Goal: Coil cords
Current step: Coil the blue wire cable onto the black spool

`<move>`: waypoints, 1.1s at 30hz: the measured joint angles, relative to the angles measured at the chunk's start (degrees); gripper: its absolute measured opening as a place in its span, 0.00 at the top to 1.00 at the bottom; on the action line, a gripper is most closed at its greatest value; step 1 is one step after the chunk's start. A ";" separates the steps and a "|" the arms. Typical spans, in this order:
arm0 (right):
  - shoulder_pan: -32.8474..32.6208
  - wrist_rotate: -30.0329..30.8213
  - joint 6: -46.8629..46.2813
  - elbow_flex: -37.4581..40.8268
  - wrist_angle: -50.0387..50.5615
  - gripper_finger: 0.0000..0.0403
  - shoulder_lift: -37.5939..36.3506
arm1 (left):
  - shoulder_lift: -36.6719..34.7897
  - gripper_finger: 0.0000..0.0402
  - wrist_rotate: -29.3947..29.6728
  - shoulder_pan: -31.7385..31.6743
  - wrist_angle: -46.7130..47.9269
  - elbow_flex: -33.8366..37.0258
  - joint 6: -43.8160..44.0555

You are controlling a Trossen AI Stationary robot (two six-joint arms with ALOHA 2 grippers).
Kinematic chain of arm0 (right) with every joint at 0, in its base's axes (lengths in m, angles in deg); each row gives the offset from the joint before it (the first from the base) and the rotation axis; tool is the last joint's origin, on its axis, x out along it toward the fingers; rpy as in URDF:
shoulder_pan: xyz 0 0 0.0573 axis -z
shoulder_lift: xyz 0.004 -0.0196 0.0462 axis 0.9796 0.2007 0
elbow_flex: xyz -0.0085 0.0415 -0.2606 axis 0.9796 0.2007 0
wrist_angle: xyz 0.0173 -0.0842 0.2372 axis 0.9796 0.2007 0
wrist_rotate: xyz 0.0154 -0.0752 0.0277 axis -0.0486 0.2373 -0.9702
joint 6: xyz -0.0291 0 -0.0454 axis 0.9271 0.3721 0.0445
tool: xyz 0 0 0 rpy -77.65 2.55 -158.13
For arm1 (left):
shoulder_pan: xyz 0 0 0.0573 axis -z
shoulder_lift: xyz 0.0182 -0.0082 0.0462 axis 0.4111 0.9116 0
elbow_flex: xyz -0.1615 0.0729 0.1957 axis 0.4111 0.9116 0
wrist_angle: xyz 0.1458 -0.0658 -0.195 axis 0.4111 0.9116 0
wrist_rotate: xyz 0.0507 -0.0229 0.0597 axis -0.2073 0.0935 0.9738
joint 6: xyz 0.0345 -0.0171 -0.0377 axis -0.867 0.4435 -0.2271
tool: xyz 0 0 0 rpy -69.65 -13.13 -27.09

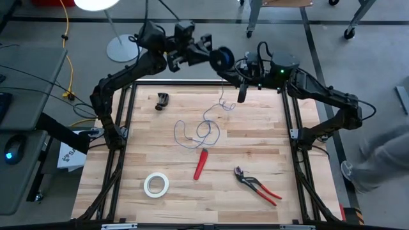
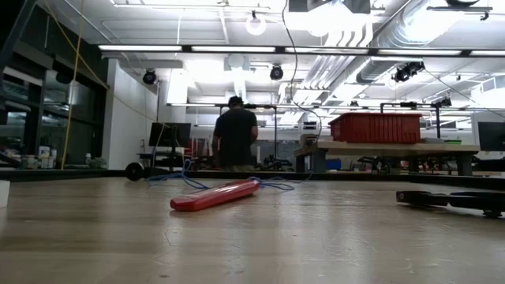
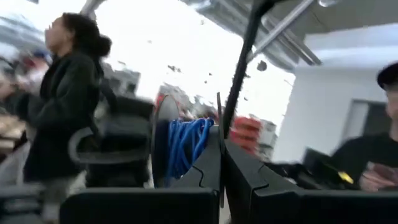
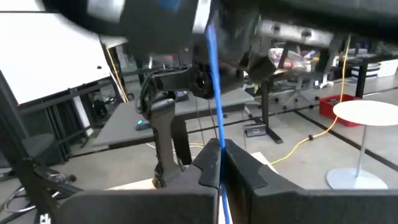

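A small black spool (image 1: 222,59), part wound with blue wire (image 3: 183,146), hangs above the table's far edge with my left gripper (image 1: 214,59) shut on it. A thin blue-violet cord (image 1: 198,131) lies in loose loops on the table's middle. One strand (image 1: 222,96) rises from them toward the spool. My right gripper (image 1: 241,96) is just right of the spool, shut on that strand (image 4: 214,93). In the low view the cord (image 2: 170,177) lies behind a red tool; neither gripper shows there. My left gripper pinches the thin edge of one spool flange (image 3: 219,118) between its two fingers, the wound wire beside them. The spool is lifted clear of the table. My right gripper pinches a single strand of the cord (image 4: 216,134) between its two fingers, which lie across it. The strand runs straight up from the fingers to the spool (image 4: 168,18).
On the table lie a red-handled tool (image 1: 201,164), a white tape roll (image 1: 156,184), red-handled pliers (image 1: 255,186) and a small black part (image 1: 162,101). A yellow cable (image 1: 66,51) runs over the floor at the left. People stand in the room behind.
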 joint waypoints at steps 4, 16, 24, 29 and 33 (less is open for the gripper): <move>-0.74 0.04 -0.02 -0.04 0.11 1.00 0.22 | -0.37 1.00 1.47 -2.00 -0.79 0.05 -0.55; -0.93 2.07 -0.36 0.00 1.90 0.98 0.33 | -6.28 1.00 -1.48 -9.10 27.53 0.07 -17.31; 0.92 1.82 -1.66 0.17 6.38 0.73 0.58 | -12.08 1.00 6.72 -10.39 45.30 -0.20 -33.67; 0.96 1.84 -1.20 0.15 6.81 0.54 2.18 | -16.29 1.00 13.88 -10.11 54.33 -0.15 -41.47; 1.00 1.86 1.16 0.15 6.39 0.48 4.79 | -18.68 1.00 16.32 -8.07 55.88 -0.15 -42.33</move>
